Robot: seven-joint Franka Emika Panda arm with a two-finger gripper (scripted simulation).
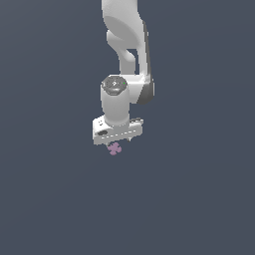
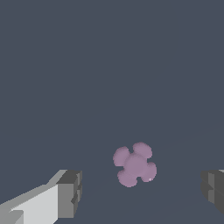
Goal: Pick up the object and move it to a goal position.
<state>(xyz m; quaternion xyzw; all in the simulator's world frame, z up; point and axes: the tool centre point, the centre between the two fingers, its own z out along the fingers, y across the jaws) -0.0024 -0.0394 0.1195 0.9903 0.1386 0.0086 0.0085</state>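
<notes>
The object (image 1: 115, 148) is a tiny pale purple clover-shaped flat piece lying on the dark grey floor, just below the white gripper hand in the exterior view. In the wrist view the object (image 2: 134, 164) lies between the two grey fingertips, nearer the middle than either pad. My gripper (image 1: 119, 143) hangs straight down over it, open and empty; in the wrist view the gripper (image 2: 142, 192) shows one fingertip (image 2: 70, 192) and the other fingertip (image 2: 213, 188) wide apart, not touching the piece.
The white arm (image 1: 127, 45) rises above the hand to the exterior view's upper edge. The floor (image 1: 199, 199) is a uniform dark grey surface.
</notes>
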